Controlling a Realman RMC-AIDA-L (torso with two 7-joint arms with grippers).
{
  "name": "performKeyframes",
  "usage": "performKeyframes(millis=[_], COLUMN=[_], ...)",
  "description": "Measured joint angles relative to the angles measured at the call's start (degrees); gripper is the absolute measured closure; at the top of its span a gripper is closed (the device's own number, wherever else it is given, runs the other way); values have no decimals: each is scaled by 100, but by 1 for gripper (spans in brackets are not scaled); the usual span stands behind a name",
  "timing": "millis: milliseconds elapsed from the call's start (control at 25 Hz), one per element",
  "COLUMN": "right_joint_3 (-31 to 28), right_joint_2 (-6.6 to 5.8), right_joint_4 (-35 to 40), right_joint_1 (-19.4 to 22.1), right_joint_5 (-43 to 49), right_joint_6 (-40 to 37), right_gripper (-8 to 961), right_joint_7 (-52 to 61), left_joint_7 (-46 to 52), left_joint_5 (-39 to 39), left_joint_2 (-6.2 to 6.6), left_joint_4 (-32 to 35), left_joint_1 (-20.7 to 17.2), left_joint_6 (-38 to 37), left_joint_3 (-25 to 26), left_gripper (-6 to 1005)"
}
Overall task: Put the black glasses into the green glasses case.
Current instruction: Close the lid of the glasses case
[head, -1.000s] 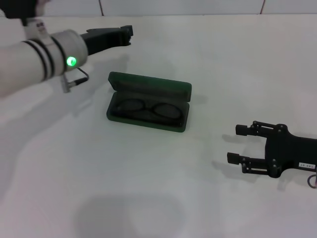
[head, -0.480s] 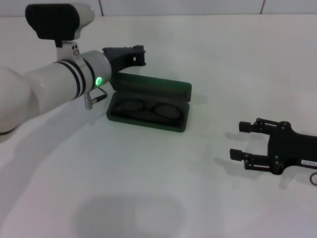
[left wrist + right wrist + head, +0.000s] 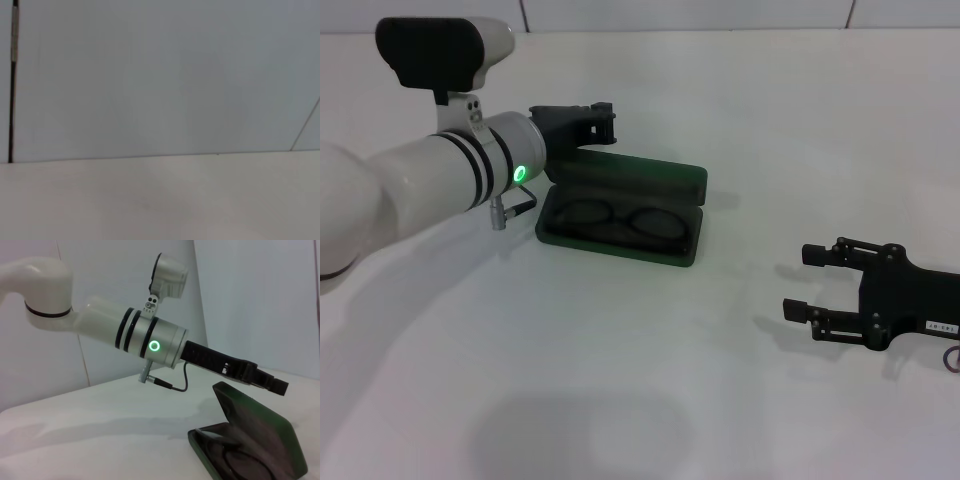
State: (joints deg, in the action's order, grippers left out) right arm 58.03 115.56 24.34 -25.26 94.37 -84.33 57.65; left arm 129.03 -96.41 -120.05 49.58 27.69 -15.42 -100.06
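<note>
The green glasses case (image 3: pixel 623 171) lies open mid-table with its lid standing up at the back. Inside its lower half rest the black glasses (image 3: pixel 620 218), folded flat. My left gripper (image 3: pixel 604 118) hovers just behind the lid's left end, its fingers shut and holding nothing. From the right wrist view the same gripper (image 3: pixel 278 385) hangs above the raised lid of the case (image 3: pixel 270 432), and the glasses (image 3: pixel 234 456) show dimly in the lining. My right gripper (image 3: pixel 805 286) hovers open above the table, well to the right of the case.
The white table (image 3: pixel 640 400) stretches around the case, with a tiled wall (image 3: pixel 160 75) behind it. My left forearm (image 3: pixel 440 185) with its green light reaches across the table's left side.
My left arm has lowered a little, bringing its gripper down behind the case lid. It moved only slightly over the last half second. The right gripper stays put.
</note>
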Motion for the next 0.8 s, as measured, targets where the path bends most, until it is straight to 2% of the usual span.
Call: performKeyframes(millis=[800], right_joint_3=[0], right_joint_2=[11], right_joint_4=[0], right_joint_1=[-26], right_joint_5=[-7], right_joint_6=[54], right_gripper=[209], right_joint_7=[0], left_joint_7=[-43], left_joint_5=[6], left_joint_2=[8], left_joint_4=[53], left_joint_1=[-146], left_joint_6=[-410], left_joint_3=[139], left_gripper=[989])
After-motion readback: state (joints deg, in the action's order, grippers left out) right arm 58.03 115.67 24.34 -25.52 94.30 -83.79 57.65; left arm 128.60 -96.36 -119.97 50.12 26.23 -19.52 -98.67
